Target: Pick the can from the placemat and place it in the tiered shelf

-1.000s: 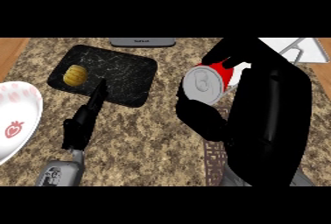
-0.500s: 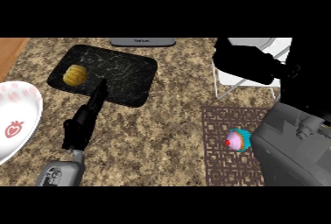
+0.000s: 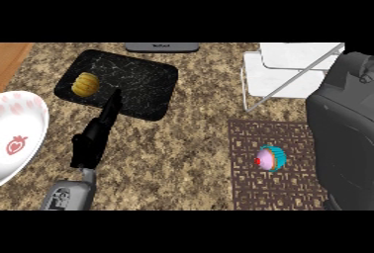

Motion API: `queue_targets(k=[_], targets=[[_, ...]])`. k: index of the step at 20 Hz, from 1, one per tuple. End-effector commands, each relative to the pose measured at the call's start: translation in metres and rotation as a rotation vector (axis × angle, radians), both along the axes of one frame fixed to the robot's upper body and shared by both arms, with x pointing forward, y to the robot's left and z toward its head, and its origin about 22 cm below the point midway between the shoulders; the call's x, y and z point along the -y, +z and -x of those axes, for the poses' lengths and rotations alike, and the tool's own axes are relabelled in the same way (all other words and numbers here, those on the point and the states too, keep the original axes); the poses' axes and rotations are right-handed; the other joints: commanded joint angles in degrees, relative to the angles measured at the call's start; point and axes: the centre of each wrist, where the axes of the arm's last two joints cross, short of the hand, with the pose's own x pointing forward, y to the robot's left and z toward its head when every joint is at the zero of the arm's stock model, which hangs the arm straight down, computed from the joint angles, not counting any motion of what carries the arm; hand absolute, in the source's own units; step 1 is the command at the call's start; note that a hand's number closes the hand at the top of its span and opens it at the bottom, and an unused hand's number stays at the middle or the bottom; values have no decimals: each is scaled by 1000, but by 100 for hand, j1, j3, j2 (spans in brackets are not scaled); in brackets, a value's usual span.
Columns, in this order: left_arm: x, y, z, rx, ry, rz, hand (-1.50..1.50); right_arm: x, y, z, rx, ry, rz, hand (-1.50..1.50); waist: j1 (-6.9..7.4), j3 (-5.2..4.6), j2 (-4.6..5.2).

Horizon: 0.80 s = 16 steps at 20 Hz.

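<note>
In the head view, a white tiered shelf with a thin wire frame (image 3: 291,69) is seen at the far right of the speckled brown stone desk (image 3: 197,133). It is judged to stand there so that it can be reached by the right arm. A dark brown patterned placemat (image 3: 252,190) is laid just in front of it, and a pink-frosted cupcake in a teal wrapper (image 3: 269,158) sits on the mat. No can is seen on the mat or on the shelf. It is judged to be hidden behind the dark bulk at the right edge, whose top is taken to be the right robot hand (image 3: 355,74), raised beside the shelf. Whether that hand is open or closed round anything cannot be told. The left robot hand (image 3: 96,136) is held edge-on above the desk with fingers straight and nothing held. Its tips point at a black marbled rectangular board (image 3: 139,89), and it is judged to be idle because the work lies on the other side. A small ridged yellow food item (image 3: 86,85) rests on the board. A white round plate with a red strawberry print (image 3: 16,143) is cut by the left edge. Counted: one shelf, one placemat, one cupcake, one board, one yellow item, one plate, two hands and no visible can.
</note>
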Motion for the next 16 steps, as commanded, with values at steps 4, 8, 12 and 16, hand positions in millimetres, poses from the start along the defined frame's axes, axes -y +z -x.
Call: queue_targets(k=[4,8,12,16], targets=[[8,-6,-8,-2,-3,1,0,19,-11,-32,-1,-59,68,150,-11,0,11],[-17,-4,-2,-1,-1,6,0,42,-39,-55,15,-52,156,150,15,0,17],[7,-5,-9,8,-10,-1,0,41,-66,-79,34,-22,146,150,23,1,25],[17,-1,-6,17,-47,-1,0,48,-35,-79,209,31,-122,150,124,13,70]])
